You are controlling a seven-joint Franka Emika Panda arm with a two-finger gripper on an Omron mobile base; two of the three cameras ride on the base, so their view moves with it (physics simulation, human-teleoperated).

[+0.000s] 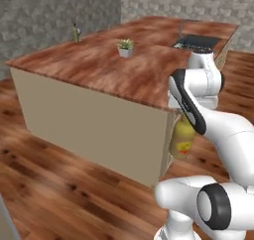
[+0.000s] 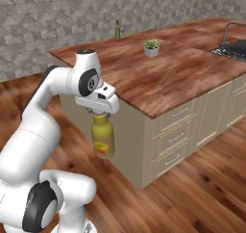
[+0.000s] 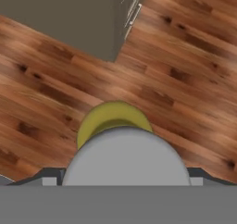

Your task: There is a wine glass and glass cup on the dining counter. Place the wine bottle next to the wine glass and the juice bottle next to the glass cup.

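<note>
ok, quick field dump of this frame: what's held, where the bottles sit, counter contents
gripper: gripper closed on the juice bottle's neck from above
juice bottle: juice bottle hangs upright below the hand, off the counter's near corner, above the wood floor
wine bottle: wine bottle upright at the far edge of the dining counter
wine glass: something pale beside the wine bottle, too small to tell
plant: small potted plant mid-counter
sink: dark sink at the counter's right end
</note>
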